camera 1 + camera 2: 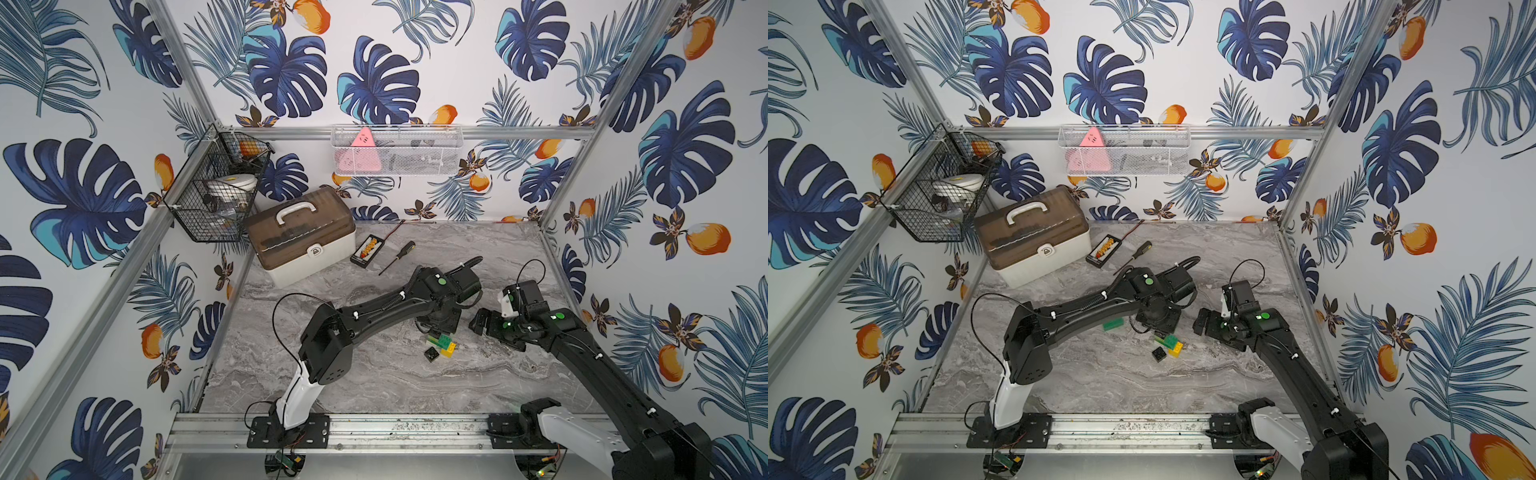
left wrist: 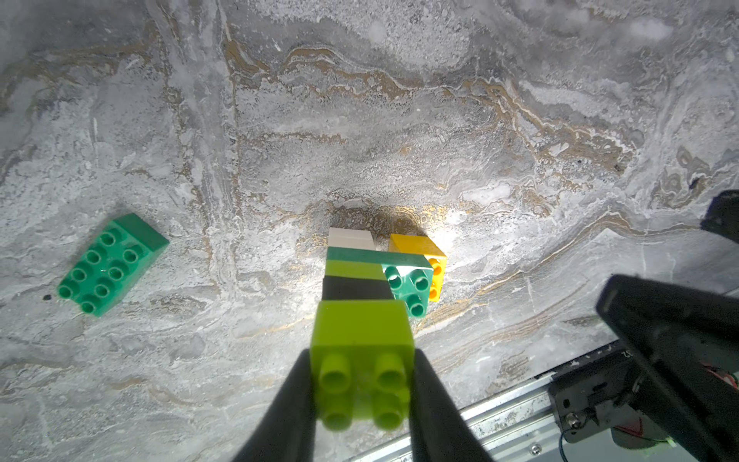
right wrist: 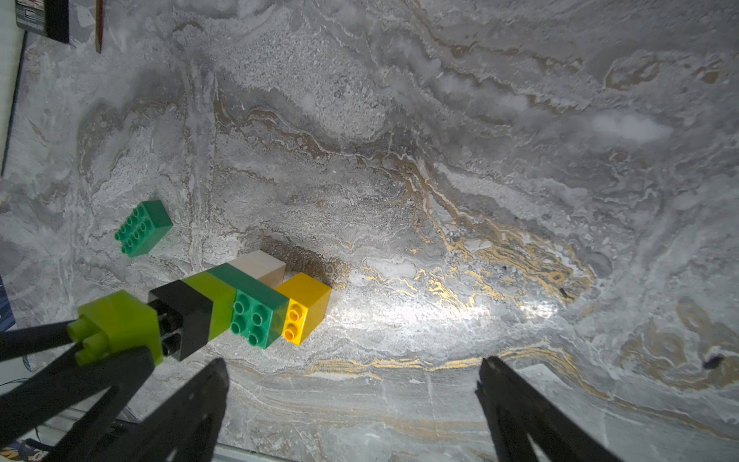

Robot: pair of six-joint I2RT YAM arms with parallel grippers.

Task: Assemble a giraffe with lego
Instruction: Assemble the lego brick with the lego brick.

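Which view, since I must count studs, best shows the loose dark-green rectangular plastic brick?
The left wrist view: the loose dark-green rectangular plastic brick lies large and unobstructed, all eight studs visible. The right wrist view shows it smaller. In a top view it is small, beside the left arm, at.

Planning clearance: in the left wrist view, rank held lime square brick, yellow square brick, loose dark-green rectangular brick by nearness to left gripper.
1. Lime square brick, in the left gripper.
2. Yellow square brick, giraffe's far end.
3. Dark-green rectangular brick, lying apart.
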